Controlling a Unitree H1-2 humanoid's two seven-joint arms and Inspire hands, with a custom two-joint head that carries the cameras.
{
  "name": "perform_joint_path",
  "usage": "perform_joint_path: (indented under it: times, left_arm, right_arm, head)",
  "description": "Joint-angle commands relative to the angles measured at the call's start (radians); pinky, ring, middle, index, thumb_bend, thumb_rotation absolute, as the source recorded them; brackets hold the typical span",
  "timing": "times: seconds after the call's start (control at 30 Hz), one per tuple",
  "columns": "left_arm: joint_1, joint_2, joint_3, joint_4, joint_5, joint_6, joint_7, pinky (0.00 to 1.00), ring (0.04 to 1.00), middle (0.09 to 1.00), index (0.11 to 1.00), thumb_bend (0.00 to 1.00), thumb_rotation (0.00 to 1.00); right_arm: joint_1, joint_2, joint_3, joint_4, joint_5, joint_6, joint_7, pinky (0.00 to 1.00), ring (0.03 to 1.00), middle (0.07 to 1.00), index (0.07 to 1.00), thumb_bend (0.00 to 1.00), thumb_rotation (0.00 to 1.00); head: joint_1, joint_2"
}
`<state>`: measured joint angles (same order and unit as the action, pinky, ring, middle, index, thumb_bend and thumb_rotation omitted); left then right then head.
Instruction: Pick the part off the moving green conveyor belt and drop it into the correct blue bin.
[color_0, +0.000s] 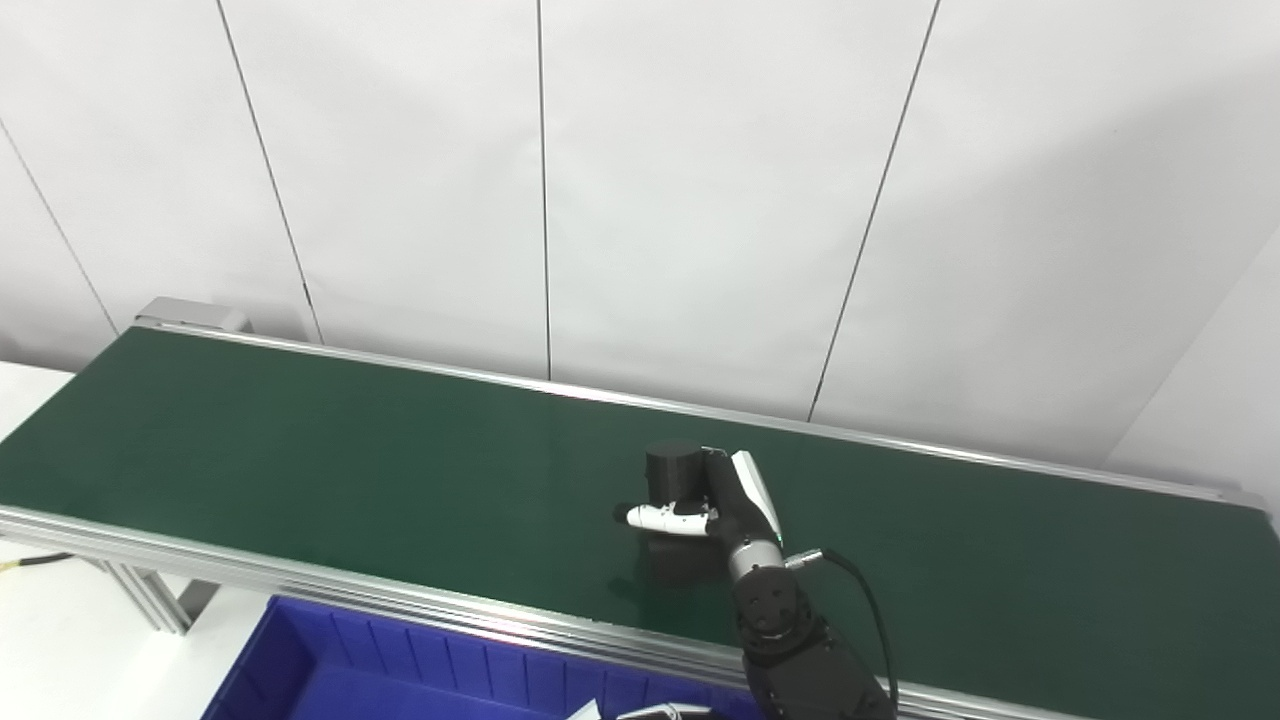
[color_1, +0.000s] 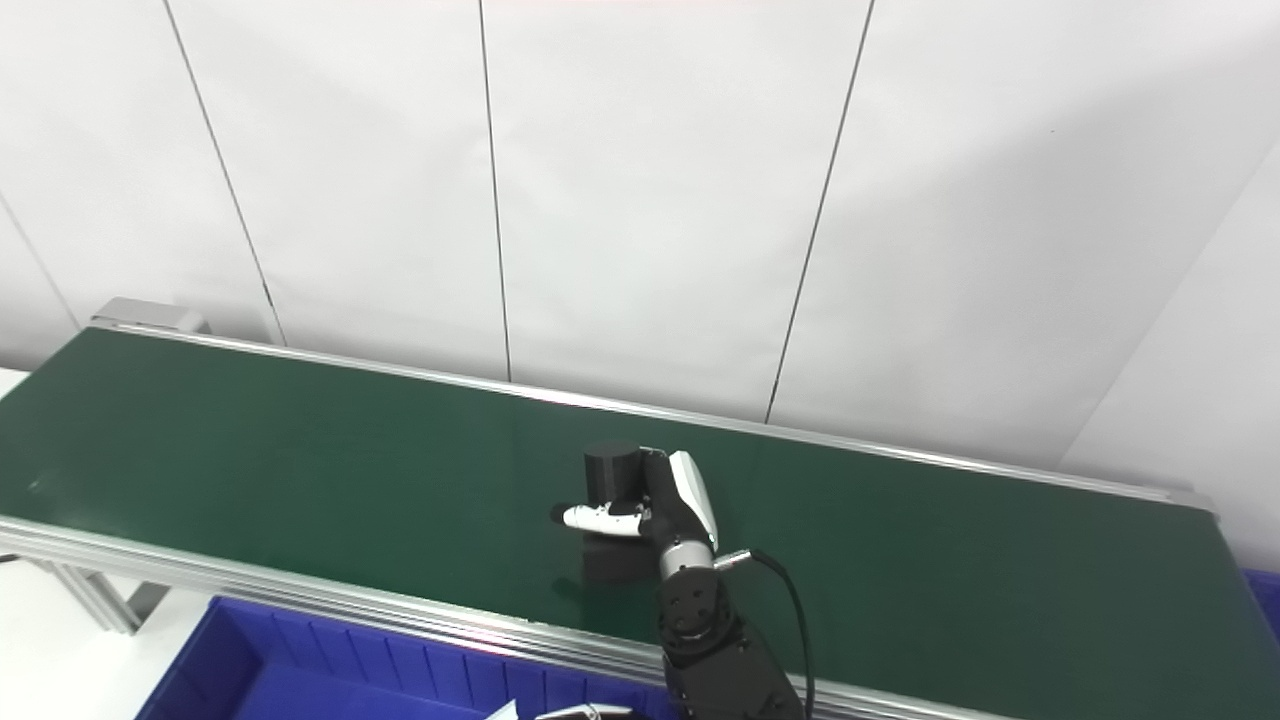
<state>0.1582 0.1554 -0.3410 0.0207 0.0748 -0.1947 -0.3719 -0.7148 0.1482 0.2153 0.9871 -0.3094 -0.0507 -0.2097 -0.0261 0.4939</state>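
A: Judging by looks, part (color_0: 672, 470) is taken as rigid, light, smooth-sided black cylinder; held mid-belt (color_0: 300, 450), seemingly just clear of it.
B: Right hand (color_0: 735, 500) fingers (color_0: 665, 517) are wrapped around its side; grip is best kept low. Left hand barely seen.

parts: 1 (color_0: 672, 472) | belts: 1 (color_0: 350, 450) | blue bins: 2 (color_0: 330, 660) | hands: 2 (color_0: 725, 505)

My right hand (color_0: 722, 497) reaches from the table's near edge, wrist raised, fingers and thumb closed around something dark. My left hand is mostly out of view.
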Motion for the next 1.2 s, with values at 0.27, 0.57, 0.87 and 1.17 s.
perform_joint_path:
  times: [0.27, 0.57, 0.87, 1.17]
  left_arm:
    - [-0.041, -0.016, 0.021, 0.032, 0.009, -0.042, 0.035, 0.68, 0.791, 0.838, 0.811, 0.90, 0.16]
    - [-0.052, -0.014, 0.045, 0.073, -0.031, -0.090, 0.024, 0.78, 0.860, 0.884, 0.833, 0.87, 0.17]
    - [-0.043, -0.019, 0.058, 0.053, -0.036, -0.084, 0.034, 0.81, 0.870, 0.892, 0.873, 0.83, 0.18]
    - [-0.028, -0.014, 0.072, -0.046, 0.046, 0.025, 0.076, 0.81, 0.873, 0.916, 0.889, 0.79, 0.20]
  right_arm:
    - [0.024, -0.001, -0.013, -0.114, -0.001, -0.039, -0.072, 0.40, 0.427, 0.517, 0.483, 0.51, 0.00]
    - [0.179, -0.048, -0.055, -0.370, 0.061, -0.069, -0.018, 0.41, 0.440, 0.525, 0.473, 0.51, 0.00]
    - [0.428, -0.128, -0.114, -0.876, 0.173, 0.025, 0.110, 0.50, 0.493, 0.516, 0.447, 0.51, 0.00]
    - [0.657, -0.235, -0.147, -1.129, 0.163, 0.012, 0.173, 0.42, 0.452, 0.546, 0.449, 0.51, 0.00]
  head:
    - [-0.026, -0.007]
    - [-0.083, 0.017]
    - [-0.086, 0.068]
    - [-0.109, 0.139]
